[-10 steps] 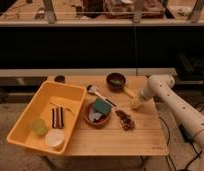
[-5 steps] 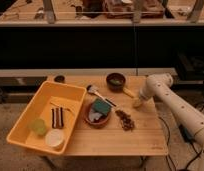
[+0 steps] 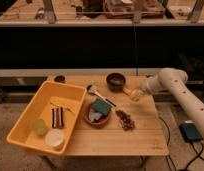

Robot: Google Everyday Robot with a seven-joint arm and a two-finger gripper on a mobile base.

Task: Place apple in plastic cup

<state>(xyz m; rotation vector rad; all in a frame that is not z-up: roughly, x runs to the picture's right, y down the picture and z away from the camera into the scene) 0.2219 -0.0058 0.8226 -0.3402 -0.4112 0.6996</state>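
My gripper's fingers show as a small pale yellow-orange lump over the right side of the wooden table [image 3: 110, 142], just in front of a dark bowl. My gripper [image 3: 135, 94] reaches down from the white arm on the right and is shut above the table. The plastic cup [image 3: 39, 126], short and pale yellow-green, stands in the near left part of the yellow tray [image 3: 50, 102], far to the left of the gripper.
A white round cup [image 3: 55, 139] and dark sticks [image 3: 57, 116] also lie in the tray. On the table are a dark bowl [image 3: 115, 80], a brown bowl holding a green sponge [image 3: 101, 106], a spoon [image 3: 96, 92] and a brown crumbly pile [image 3: 126, 120].
The gripper's fingers have closed. The arm has risen beside the dark bowl.
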